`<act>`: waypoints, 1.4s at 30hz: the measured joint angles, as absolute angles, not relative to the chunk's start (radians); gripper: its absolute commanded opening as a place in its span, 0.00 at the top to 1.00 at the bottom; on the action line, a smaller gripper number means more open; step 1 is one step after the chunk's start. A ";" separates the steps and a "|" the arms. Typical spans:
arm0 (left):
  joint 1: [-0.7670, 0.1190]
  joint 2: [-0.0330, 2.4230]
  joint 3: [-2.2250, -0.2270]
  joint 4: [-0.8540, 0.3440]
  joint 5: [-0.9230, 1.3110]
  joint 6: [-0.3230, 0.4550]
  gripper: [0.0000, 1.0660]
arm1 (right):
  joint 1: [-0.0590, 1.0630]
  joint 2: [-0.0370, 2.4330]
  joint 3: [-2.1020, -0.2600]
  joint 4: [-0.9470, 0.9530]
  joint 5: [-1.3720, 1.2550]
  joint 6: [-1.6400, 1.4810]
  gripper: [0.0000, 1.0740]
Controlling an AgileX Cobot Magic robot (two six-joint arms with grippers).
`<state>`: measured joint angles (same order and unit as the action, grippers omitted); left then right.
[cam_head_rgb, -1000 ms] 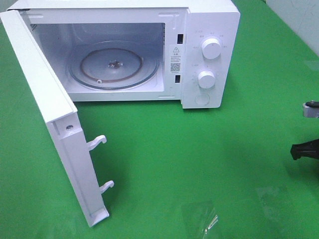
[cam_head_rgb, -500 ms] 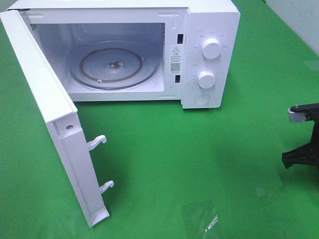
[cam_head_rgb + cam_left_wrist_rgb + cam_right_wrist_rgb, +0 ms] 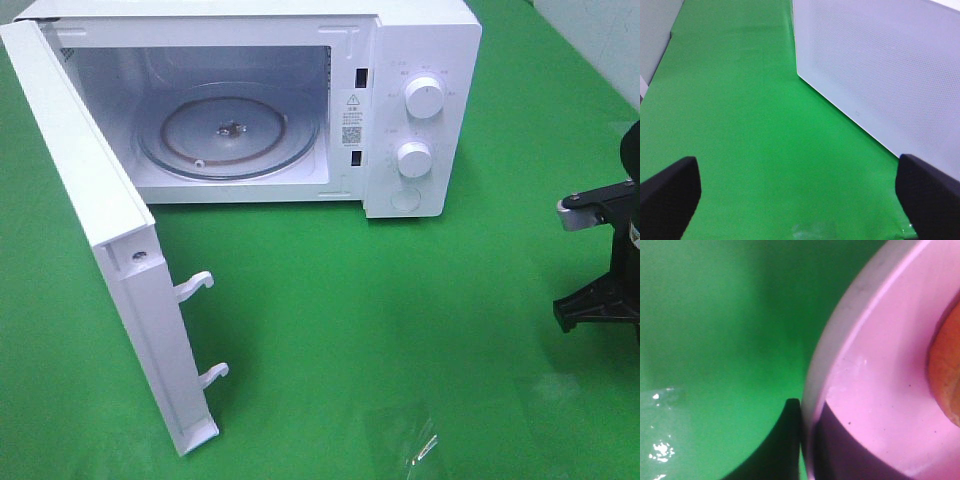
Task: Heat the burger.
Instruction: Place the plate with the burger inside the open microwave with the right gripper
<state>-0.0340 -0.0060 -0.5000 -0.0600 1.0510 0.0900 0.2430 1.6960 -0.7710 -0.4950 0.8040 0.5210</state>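
In the right wrist view only a golden-brown sliver of the burger [image 3: 946, 375] shows, sitting on a pink plate [image 3: 875, 385]. My right gripper [image 3: 812, 440] is shut on the plate's rim, with one dark finger [image 3: 785, 445] outside it and the other on the inside. In the high view the right arm [image 3: 603, 262] reaches in at the right edge; plate and burger are out of that frame. My left gripper [image 3: 800, 200] stands open over bare green cloth beside the microwave's open door [image 3: 890, 75], holding nothing.
The white microwave [image 3: 420, 60] stands at the back, its door [image 3: 110, 250] swung wide open to the left. A glass turntable [image 3: 228, 135] lies inside. Two knobs [image 3: 424, 100] sit on its right panel. A scrap of clear film [image 3: 415, 445] lies on the green cloth near the front.
The right arm has come further into the high view from the right edge, moving left. The microwave and its door have not moved.
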 measured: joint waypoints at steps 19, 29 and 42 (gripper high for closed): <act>-0.034 -0.006 -0.500 -0.060 1.051 0.090 0.08 | 0.417 1.515 -0.631 -0.514 0.867 0.541 1.00; -0.034 -0.006 -0.500 -0.060 1.051 0.090 0.08 | 0.562 1.384 -0.603 -0.521 0.927 0.543 1.00; -0.034 -0.006 -0.500 -0.060 1.051 0.090 0.08 | 0.753 1.284 -0.538 -0.529 0.963 0.543 1.00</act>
<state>-0.0340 -0.0060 -0.5000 -0.0600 1.0510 0.0900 0.7530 1.2840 -0.5380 -0.5290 0.9630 0.5430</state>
